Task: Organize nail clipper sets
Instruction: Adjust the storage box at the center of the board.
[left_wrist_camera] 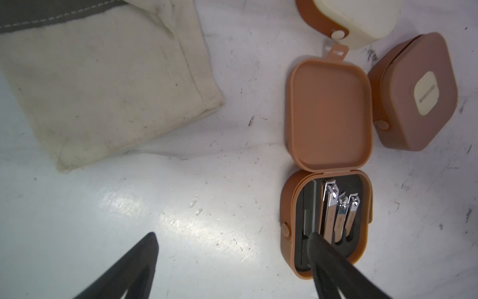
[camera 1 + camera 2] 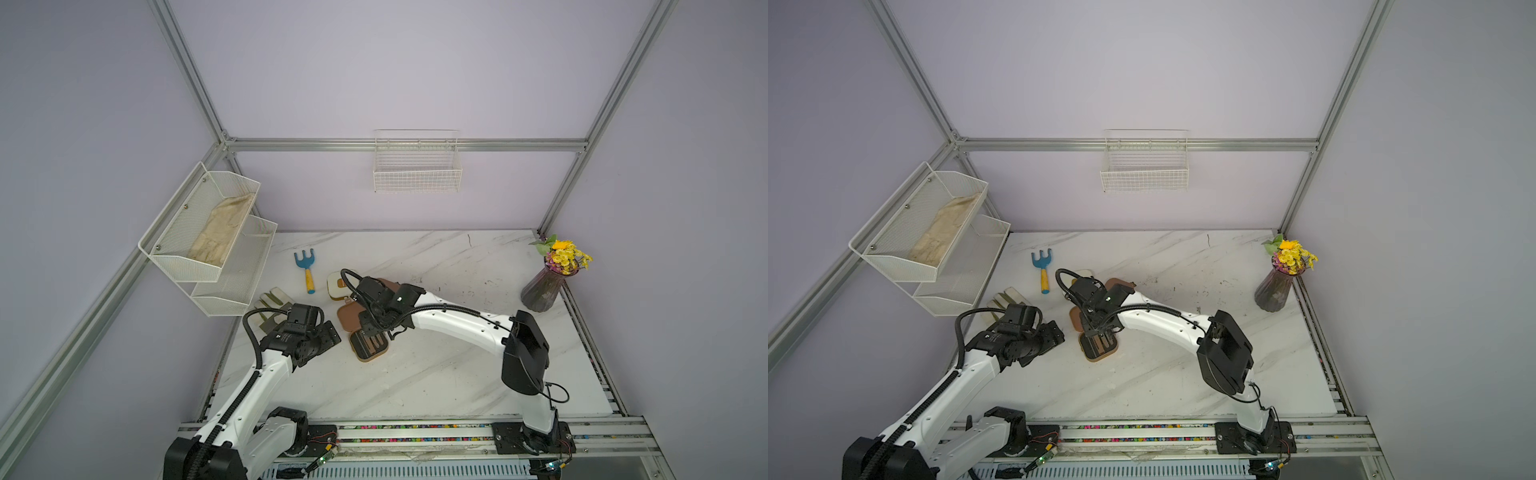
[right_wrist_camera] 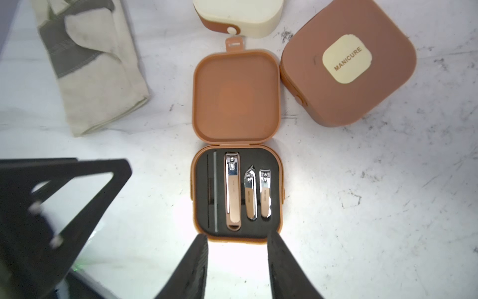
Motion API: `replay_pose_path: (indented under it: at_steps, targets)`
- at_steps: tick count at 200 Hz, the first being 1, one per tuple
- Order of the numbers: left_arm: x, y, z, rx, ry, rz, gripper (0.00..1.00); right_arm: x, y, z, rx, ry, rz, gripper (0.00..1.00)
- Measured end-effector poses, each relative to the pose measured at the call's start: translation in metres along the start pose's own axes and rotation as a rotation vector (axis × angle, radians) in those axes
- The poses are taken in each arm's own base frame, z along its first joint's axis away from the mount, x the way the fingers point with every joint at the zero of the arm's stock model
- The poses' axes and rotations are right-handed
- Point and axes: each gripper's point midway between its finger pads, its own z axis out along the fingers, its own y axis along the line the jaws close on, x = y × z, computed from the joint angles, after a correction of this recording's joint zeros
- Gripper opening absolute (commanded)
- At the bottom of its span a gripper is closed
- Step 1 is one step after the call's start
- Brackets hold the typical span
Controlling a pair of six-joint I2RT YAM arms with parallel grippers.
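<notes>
over open brown case (image 3: pixel 236 116), right gripper (image 3: pixel 238 236) hangs, jaws parted

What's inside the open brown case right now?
The open brown case holds three clippers, large, medium and small, side by side in a black liner, with a slim grey file beside them. Its lid is empty. Anything beneath the liner is hidden.
</notes>
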Motion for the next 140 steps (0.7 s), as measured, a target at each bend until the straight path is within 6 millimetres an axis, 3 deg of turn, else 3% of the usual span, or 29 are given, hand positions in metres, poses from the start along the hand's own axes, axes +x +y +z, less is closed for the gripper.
replay_pose_path:
  at_steps: [19, 41, 81, 111, 140]
  targets:
    - [-0.019, -0.009, -0.008, 0.027, -0.028, -0.032, 0.9, 0.016, 0.009, 0.001, -0.101, 0.027, 0.057, 0.35]
    - [-0.047, -0.017, -0.027, 0.065, -0.111, -0.065, 0.93, 0.036, 0.021, 0.022, -0.154, 0.089, 0.086, 0.31]
    - [-0.085, -0.014, -0.075, 0.118, -0.257, -0.141, 0.97, 0.073, 0.074, 0.067, -0.176, 0.169, 0.003, 0.27]
    - [-0.086, -0.003, -0.082, 0.113, -0.25, -0.18, 0.97, 0.096, 0.095, 0.086, -0.143, 0.197, -0.057, 0.27]
    - [-0.079, -0.001, -0.08, 0.12, -0.208, -0.187, 0.97, 0.106, 0.086, 0.103, -0.063, 0.2, -0.078, 0.26]
